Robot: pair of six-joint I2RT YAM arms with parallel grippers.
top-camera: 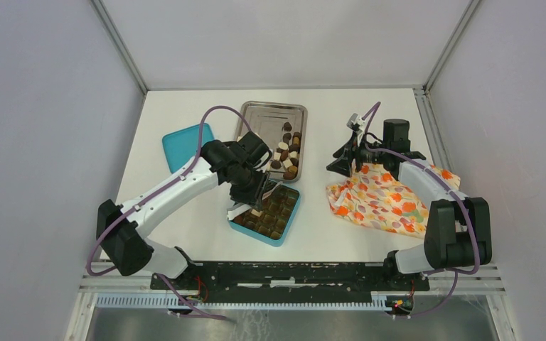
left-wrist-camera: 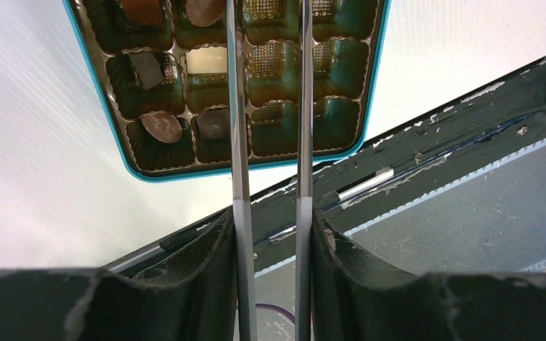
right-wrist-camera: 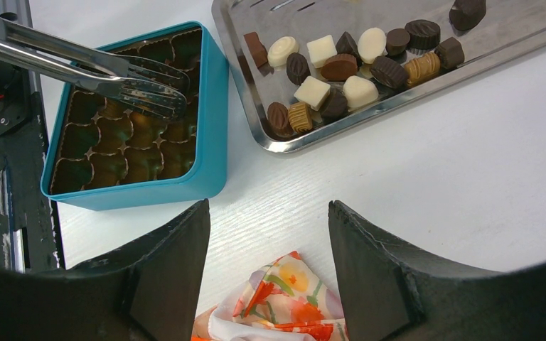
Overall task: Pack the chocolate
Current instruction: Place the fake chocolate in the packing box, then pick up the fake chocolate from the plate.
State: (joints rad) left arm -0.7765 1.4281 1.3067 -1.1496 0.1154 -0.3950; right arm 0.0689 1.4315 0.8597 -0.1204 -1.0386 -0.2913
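White tabletop (top-camera: 185, 114) bears tray (top-camera: 257, 111) of chocolate (right-wrist-camera: 339, 68), lid (top-camera: 183, 145), cloth (top-camera: 377, 199); tongs (right-wrist-camera: 92, 67) overhang box (right-wrist-camera: 149, 192).

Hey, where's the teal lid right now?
In the top view, the teal lid lies flat on the table's left side, just left of the steel tray.

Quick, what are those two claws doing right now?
Left gripper: closed on the metal tongs, over the teal box.
Right gripper: open, holding nothing.

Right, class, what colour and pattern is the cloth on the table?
The cloth is white with orange and yellow flowers, clearest in the top external view.
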